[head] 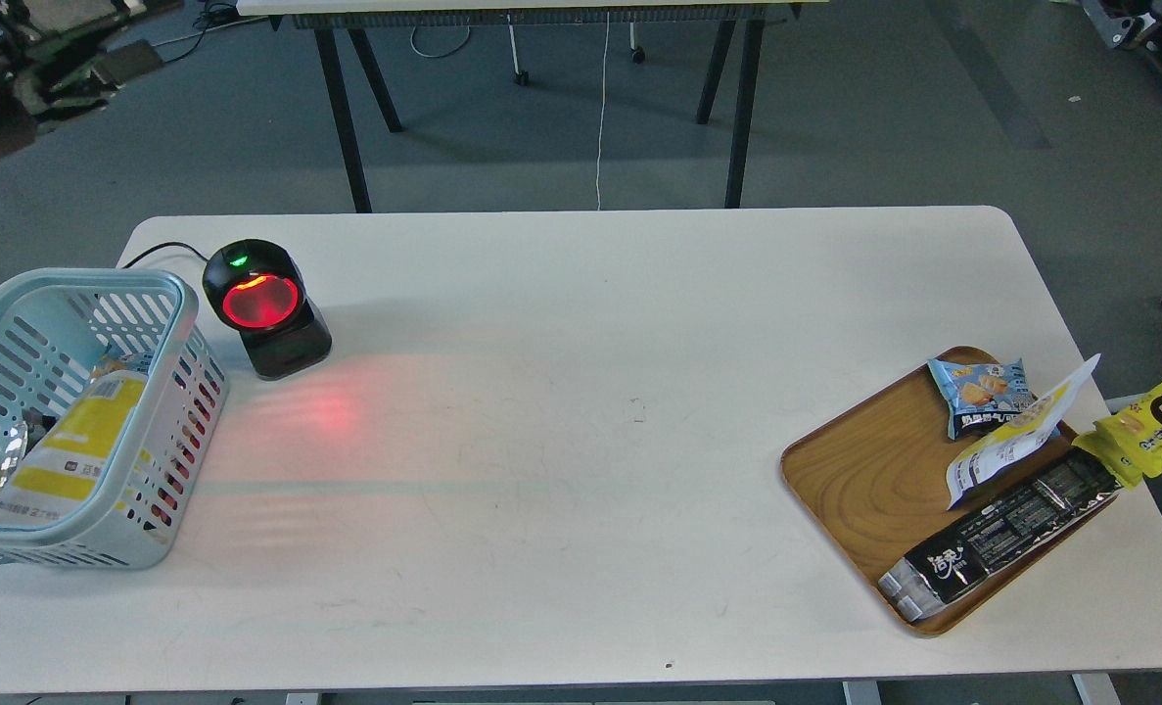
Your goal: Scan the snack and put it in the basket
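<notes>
The snack (76, 452), a yellow and white pouch, lies printed back up inside the light blue basket (177, 323) at the table's left edge, on top of other packs. No gripper touches it. A dark blurred shape at the top left corner is my left arm (23, 78); its fingers cannot be told apart. A small part of my right arm (1153, 29) shows at the top right corner, far above the table; its fingers are not clear either.
A black scanner (265, 305) with a red lit window stands right of the basket. A wooden tray (859, 480) at the right holds a blue packet, a flat yellow-white pouch and a long black pack. A bright yellow cartoon packet (1153, 426) lies beside it.
</notes>
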Robot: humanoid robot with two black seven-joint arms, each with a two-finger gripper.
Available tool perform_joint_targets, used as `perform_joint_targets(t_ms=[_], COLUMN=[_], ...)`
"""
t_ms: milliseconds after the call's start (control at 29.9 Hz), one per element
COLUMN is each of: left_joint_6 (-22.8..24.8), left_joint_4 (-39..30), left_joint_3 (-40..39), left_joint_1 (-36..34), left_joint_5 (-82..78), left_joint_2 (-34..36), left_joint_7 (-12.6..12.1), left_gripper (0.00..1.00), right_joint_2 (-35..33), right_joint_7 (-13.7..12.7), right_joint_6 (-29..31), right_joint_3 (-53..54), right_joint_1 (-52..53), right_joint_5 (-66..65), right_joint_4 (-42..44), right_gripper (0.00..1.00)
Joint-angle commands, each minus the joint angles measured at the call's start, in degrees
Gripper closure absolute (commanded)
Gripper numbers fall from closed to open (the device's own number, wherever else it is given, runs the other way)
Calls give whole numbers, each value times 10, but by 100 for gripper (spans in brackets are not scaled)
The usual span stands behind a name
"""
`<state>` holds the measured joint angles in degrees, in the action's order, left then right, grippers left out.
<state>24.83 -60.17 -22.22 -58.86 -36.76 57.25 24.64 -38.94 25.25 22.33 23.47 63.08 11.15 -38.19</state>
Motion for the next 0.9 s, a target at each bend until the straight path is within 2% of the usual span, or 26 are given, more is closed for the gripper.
perform_joint_targets(t_ms=[0, 67, 200, 267, 468, 635, 869], left_joint_6=[32, 32, 32, 32, 32, 32, 32], left_joint_4=[99, 164, 274, 318, 420, 436, 436], left_joint_3=[-32, -47, -70, -93, -168, -181, -181], left_joint_1=[-1, 0, -1, 1, 4, 10, 21], left_joint_5=[153, 228, 327, 363, 453, 470, 488], left_joint_2=[-95, -142, -225, -253, -353, -379, -402], left_joint_7=[-2, -3, -3, -5, -48, -51, -51], left_gripper=[0, 0, 0, 1, 1, 1, 1], right_joint_2=[0, 1, 10, 15, 85, 141, 155], right_joint_7=[-6, -15, -68, -74, -82, -88, -89], right_joint_6=[-1, -1, 0, 3, 19, 44, 57], right_joint_3=[12, 12, 14, 19, 108, 134, 133], right_joint_1=[-6, -14, -24, -30, -63, -74, -72], right_joint_5=[13, 40, 84, 85, 87, 86, 84], right_joint_4=[4, 4, 5, 14, 77, 127, 159], right_gripper=[2, 2, 1, 1, 1, 1, 1])
